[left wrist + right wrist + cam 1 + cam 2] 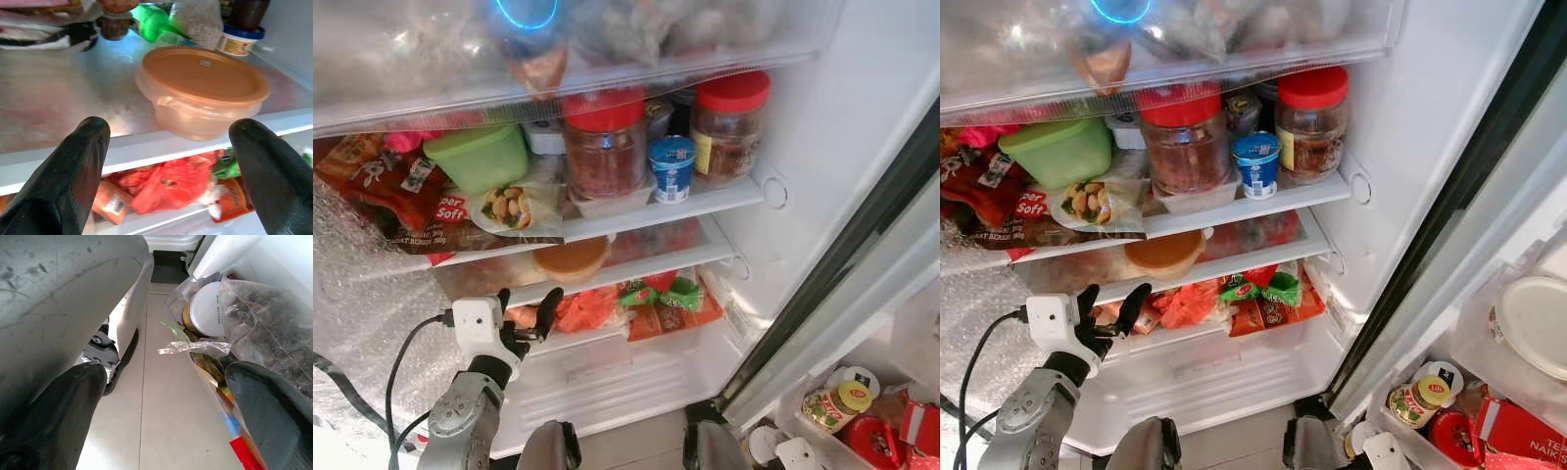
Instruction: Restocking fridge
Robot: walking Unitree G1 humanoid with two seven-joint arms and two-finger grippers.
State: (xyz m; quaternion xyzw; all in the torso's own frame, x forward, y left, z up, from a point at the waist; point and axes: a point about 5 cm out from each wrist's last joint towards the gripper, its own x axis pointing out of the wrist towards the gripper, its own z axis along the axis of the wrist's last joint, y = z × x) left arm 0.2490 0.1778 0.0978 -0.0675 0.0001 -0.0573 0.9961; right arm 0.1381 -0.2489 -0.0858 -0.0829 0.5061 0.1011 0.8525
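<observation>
hovering before the orange container [203, 90] (lid on), left pincer [524, 311] wide open, empty

Orange lidded tub [203, 93], upright, lid on, at front edge of middle fridge shelf [73, 98].

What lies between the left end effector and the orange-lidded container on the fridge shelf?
Only the white shelf edge lies between the open left end effector and the orange-lidded container, as the left wrist view shows.
</observation>
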